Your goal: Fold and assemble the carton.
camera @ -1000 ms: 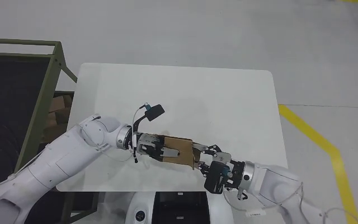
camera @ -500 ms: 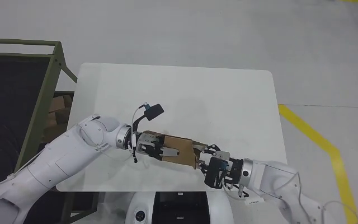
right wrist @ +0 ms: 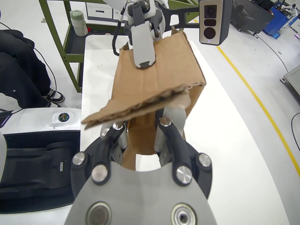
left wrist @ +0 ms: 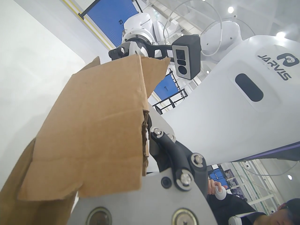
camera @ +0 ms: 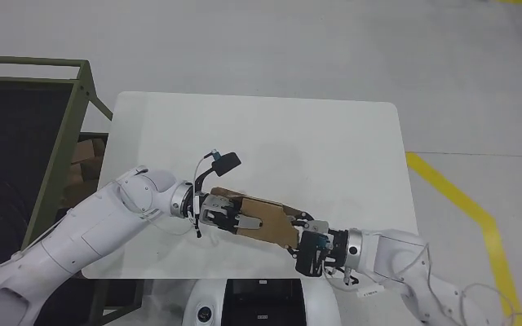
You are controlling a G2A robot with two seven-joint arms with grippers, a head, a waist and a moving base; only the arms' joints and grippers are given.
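Observation:
A brown carton (camera: pixel 263 218) is held above the near part of the white table (camera: pixel 326 147), lying lengthwise between both arms. My left gripper (camera: pixel 231 218) is shut on its left end; one of its fingers (right wrist: pixel 143 47) presses on the top panel. In the left wrist view the carton (left wrist: pixel 93 129) rises in front of the camera. My right gripper (camera: pixel 300 234) is at the carton's right, open end. Its fingers (right wrist: pixel 169 127) stand open on either side of a lower panel, under a loose flap (right wrist: pixel 140 111) that slants across them.
A green metal cart (camera: pixel 73 106) stands off the table's left edge, with cardboard pieces (camera: pixel 86 167) on its lower level and a pale bottle (right wrist: pixel 77 23) on a shelf. A yellow floor line (camera: pixel 457 200) runs to the right.
My right gripper has hardly moved at the carton's open end. That end has swung a little toward the table's near edge. The left arm has hardly moved.

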